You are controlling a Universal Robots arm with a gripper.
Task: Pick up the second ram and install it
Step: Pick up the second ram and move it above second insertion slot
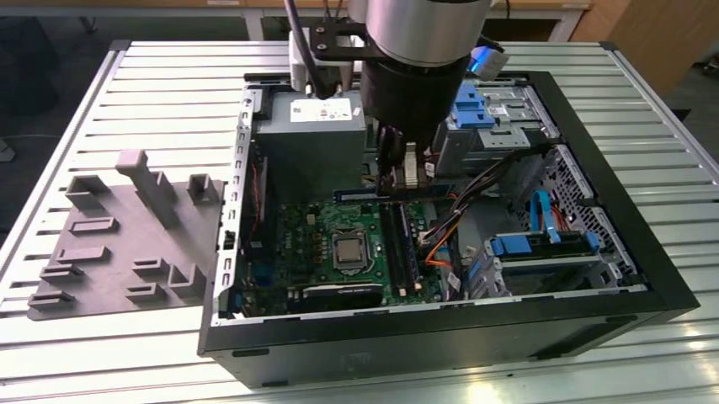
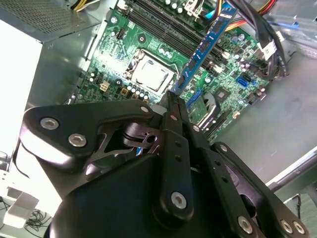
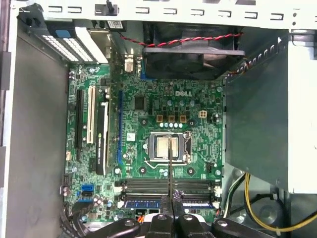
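The pincer (image 2: 174,99) is clamped near the middle of the second ram (image 2: 205,44). Its two black fingers (image 2: 171,116) are pressed together on the bluish-green board, which juts out on both sides of the tips. The stick hangs in the air inside the open computer case (image 1: 629,252), clear of the motherboard (image 2: 124,64) and touching no slot.

In the first wrist view the second ram (image 3: 170,163) shows edge-on as a thin dark line rising from the pincer (image 3: 171,201). It crosses over the black memory slots (image 3: 143,186) and reaches across the CPU socket (image 3: 159,147). A bluish stick (image 3: 143,204) seems to sit seated in the slot nearest the pincer, though the angle makes that hard to confirm.

In the exterior view the arm reaches down into the case beside the gray power supply (image 1: 309,139). The case stands across the middle of the slatted worktop (image 1: 168,84). The gray moulded fixture (image 1: 113,244) lies near the worktop's edge at the exterior view's left, just beside the case.
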